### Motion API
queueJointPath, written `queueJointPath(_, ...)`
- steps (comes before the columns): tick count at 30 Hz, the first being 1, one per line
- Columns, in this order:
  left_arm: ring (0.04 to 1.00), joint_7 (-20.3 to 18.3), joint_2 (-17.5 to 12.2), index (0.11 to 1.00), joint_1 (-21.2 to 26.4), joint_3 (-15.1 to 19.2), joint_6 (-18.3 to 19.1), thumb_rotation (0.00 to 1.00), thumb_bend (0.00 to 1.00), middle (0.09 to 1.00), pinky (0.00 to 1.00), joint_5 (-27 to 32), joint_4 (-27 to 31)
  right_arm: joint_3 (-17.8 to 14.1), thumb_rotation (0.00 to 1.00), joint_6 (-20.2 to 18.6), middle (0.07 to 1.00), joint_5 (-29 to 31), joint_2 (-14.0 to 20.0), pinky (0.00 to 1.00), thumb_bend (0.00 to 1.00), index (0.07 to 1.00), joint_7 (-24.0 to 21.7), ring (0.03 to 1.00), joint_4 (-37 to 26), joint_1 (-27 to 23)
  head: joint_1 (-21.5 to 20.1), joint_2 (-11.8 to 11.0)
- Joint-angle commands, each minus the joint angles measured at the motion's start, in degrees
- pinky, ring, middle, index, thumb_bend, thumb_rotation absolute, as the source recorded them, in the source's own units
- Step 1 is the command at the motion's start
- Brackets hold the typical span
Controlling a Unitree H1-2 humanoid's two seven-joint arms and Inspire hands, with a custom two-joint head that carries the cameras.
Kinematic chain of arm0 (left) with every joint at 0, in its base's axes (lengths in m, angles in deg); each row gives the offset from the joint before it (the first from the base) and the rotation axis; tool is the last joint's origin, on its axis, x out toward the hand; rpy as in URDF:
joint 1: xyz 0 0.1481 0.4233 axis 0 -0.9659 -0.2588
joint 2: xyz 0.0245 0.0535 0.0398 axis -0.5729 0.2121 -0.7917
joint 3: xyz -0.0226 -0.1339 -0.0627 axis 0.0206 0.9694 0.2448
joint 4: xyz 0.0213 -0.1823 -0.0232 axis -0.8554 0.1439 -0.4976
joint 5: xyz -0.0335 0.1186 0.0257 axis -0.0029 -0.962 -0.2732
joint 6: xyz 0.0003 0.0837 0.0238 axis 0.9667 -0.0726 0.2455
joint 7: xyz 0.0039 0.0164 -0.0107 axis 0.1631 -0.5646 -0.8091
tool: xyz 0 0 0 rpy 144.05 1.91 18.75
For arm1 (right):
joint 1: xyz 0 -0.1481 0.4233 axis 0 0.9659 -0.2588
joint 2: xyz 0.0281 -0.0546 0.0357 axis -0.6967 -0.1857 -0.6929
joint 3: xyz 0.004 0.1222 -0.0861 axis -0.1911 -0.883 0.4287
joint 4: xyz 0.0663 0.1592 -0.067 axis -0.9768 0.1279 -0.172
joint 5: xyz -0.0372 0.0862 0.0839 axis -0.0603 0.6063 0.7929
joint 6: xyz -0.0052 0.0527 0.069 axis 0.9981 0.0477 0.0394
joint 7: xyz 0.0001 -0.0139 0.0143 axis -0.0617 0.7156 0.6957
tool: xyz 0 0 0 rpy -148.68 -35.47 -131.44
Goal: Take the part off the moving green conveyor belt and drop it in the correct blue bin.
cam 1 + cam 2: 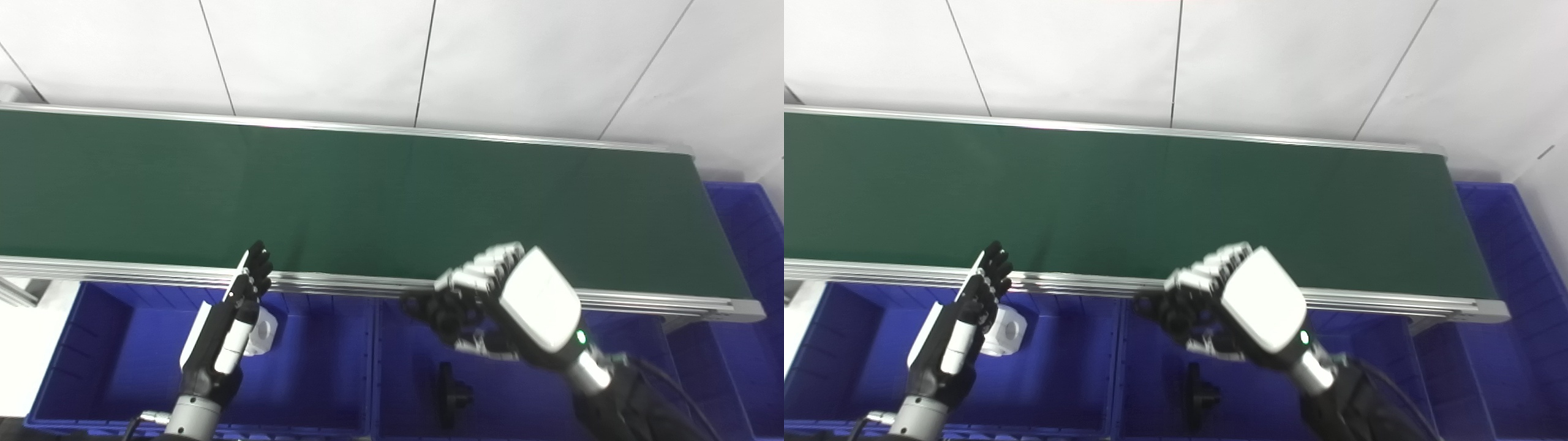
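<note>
Parts counted three: white blocky part with round hole, lying in lower-left blue bin beside left hand; black part in lower-centre blue bin; black part in right hand. Green conveyor belt spanned mid-frame. Left hand stood flat, fingers straight, holding nothing. Right hand curled loosely, grasping a black part.

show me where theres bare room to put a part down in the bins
Left bin: bare floor left of the left hand, which crowds the white part. Middle bin: free beside the black part; the right hand hangs above. The belt is bare.
</note>
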Motion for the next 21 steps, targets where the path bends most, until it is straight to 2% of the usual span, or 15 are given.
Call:
queueJointPath(1,0.988,-0.68,-0.73,1.0,0.55,0.6,0.68,0.88,0.67,1.0,1.0,1.06,2.75,-1.24,0.13,2.06,0.246,1.46,0.43,0.1,0.51,0.484,-0.32,0.144,-1.27,0.92,0.02,0.08)
queueJointPath(4,0.985,-0.85,-0.86,1.0,0.65,1.04,1.67,0.86,0.67,1.0,1.0,1.27,3.47,-1.21,0.14,2.51,0.285,1.28,0.97,0.13,0.5,0.484,-1.31,0.173,0.41,2.23,-0.28,0.65)
queueJointPath(8,0.984,-1.03,-0.87,1.0,0.52,1.29,2.56,0.84,0.67,1.0,1.0,1.42,4.36,-1.49,0.13,2.07,0.284,0.85,1.7,0.13,0.5,0.484,-3.83,0.172,2.25,3.27,-0.44,1.35)
queueJointPath(13,0.985,-1.07,-0.73,1.0,0.32,1.23,3.62,0.85,0.68,1.0,1.0,1.06,5.33,-2.66,0.14,-1.2,0.34,0.44,1.4,0.15,0.5,0.486,-9.21,0.209,2.76,3.55,-0.37,1.4)
queueJointPath(14,0.985,-1.05,-0.57,1.0,0.25,1.23,3.75,0.85,0.68,1.0,1.0,1.28,5.49,-2.82,0.14,-2.78,0.345,-0.6,1.27,0.15,0.5,0.486,-11.55,0.212,2.75,3.54,-0.18,1.44)
queueJointPath(15,0.983,-1.03,-0.45,1.0,0.19,1.23,3.85,0.84,0.68,1.0,1.0,1.46,5.6,-2.95,0.15,-3.87,0.399,-1.36,1.18,0.19,0.5,0.488,-13.28,0.255,2.71,3.54,-0.18,1.44)
queueJointPath(17,0.982,-0.98,-0.21,1.0,0.08,1.19,4.05,0.84,0.67,1.0,1.0,1.64,5.83,-3.17,0.16,-7.36,0.446,-3.24,0.8,0.24,0.5,0.493,-18.26,0.302,2.95,3.37,0.05,1.55)
queueJointPath(18,0.982,-1.0,-0.18,1.0,-0.01,1.12,4.22,0.84,0.67,1.0,1.0,1.56,6.04,-3.4,0.16,-9.95,0.456,-4.85,0.39,0.25,0.5,0.494,-21.65,0.313,2.65,3.52,0.23,1.65)
queueJointPath(19,0.982,-1.03,-0.17,1.0,-0.07,1.09,4.35,0.84,0.66,1.0,1.0,1.5,6.19,-3.53,0.33,-11.84,0.508,-6.0,0.11,0.31,0.64,0.601,-24.07,0.381,2.35,3.63,0.23,1.65)
queueJointPath(20,0.981,-1.05,-0.13,1.0,-0.2,1.04,4.47,0.85,0.66,1.0,1.0,1.44,6.41,-3.68,0.49,-14.06,0.602,-7.26,-0.18,0.41,0.77,0.699,-27.44,0.485,1.44,3.87,0.47,1.64)
queueJointPath(21,0.98,-1.06,-0.09,1.0,-0.29,1.0,4.56,0.85,0.67,1.0,1.0,1.4,6.57,-3.78,0.55,-15.59,0.646,-8.1,-0.38,0.45,0.8,0.726,-29.82,0.529,0.74,4.03,0.5,1.63)
